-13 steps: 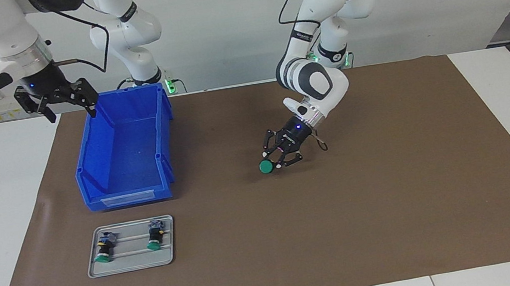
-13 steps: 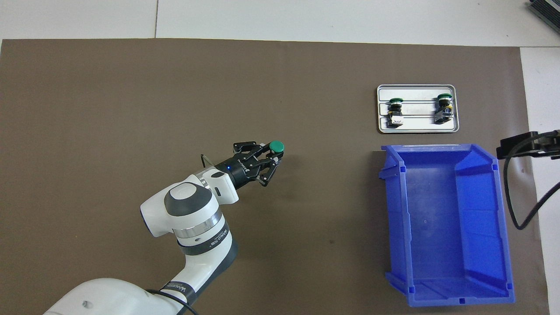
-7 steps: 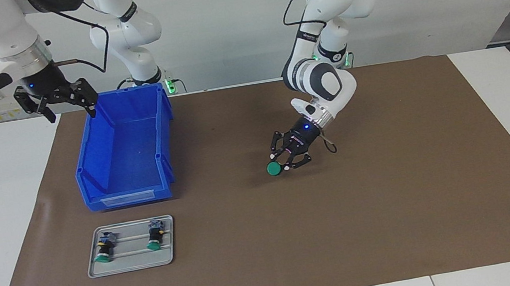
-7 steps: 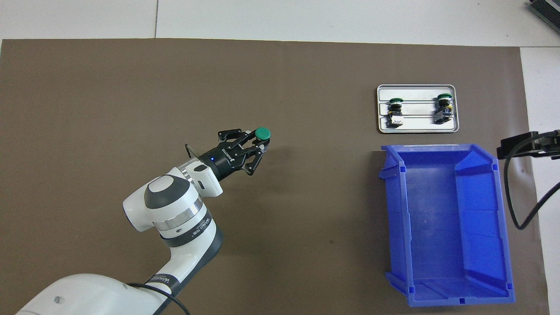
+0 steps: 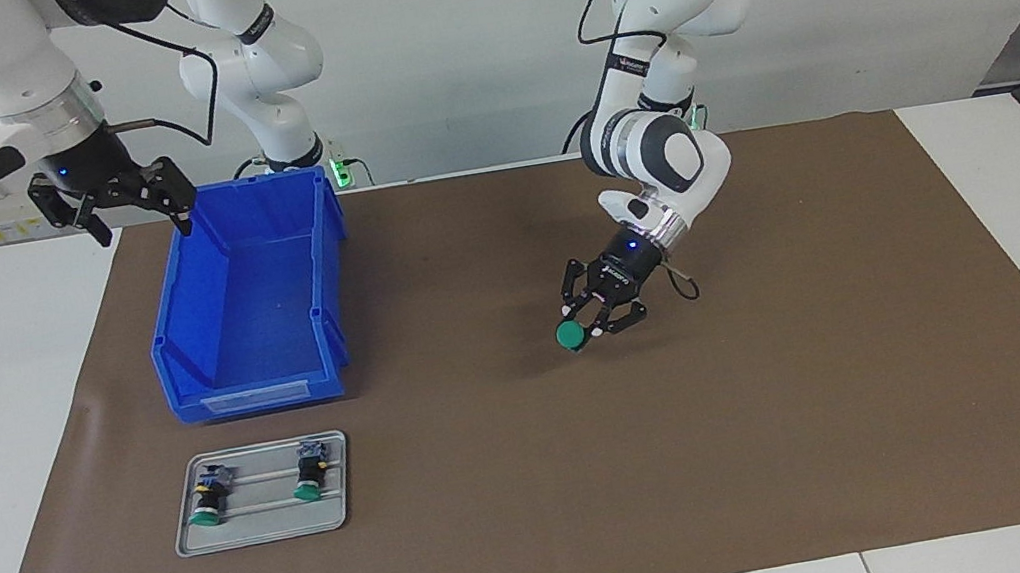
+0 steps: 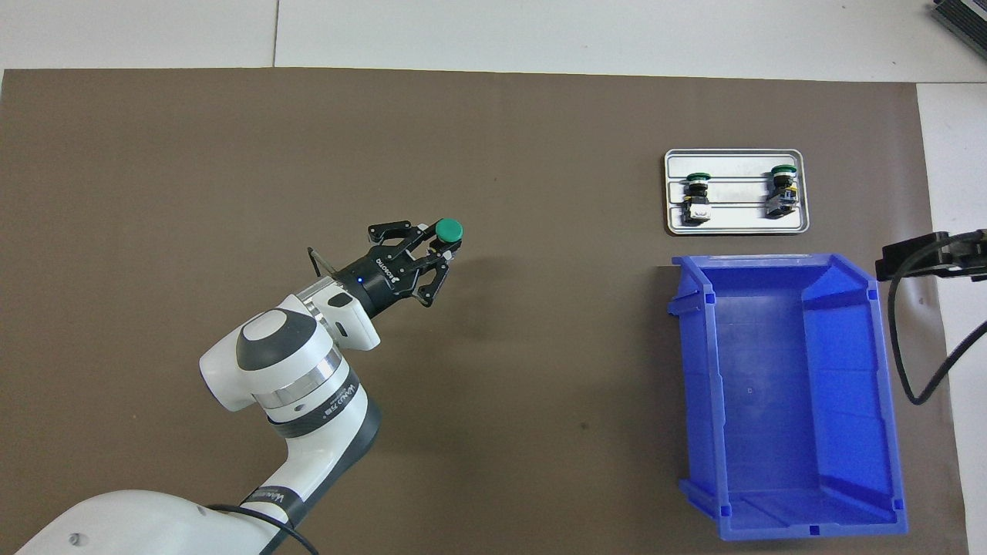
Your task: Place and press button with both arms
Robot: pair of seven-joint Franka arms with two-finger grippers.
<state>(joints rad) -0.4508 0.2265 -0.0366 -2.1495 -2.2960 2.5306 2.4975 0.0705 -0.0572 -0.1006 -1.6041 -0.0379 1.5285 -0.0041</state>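
Note:
My left gripper point(image 5: 589, 325) is shut on the button point(image 5: 569, 335), a green-capped push-button switch. It holds it tilted, cap up and outward, low over the middle of the brown mat point(image 5: 791, 406). In the overhead view the green cap point(image 6: 448, 229) shows at the tip of the left gripper point(image 6: 438, 248). My right gripper point(image 5: 115, 202) is open and empty. It hangs in the air by the corner of the blue bin point(image 5: 254, 398) nearest the robots. Only its tip point(image 6: 929, 256) shows in the overhead view.
A grey metal tray point(image 5: 266, 535) lies farther from the robots than the bin, with two more green-capped buttons point(image 5: 203, 501) point(image 5: 308, 475) in it. The tray point(image 6: 736, 160) and the empty bin point(image 6: 698, 385) are at the right arm's end of the mat.
My left gripper has carried the button toward the left arm's end of the table and a little farther from the robots. The right arm has not moved.

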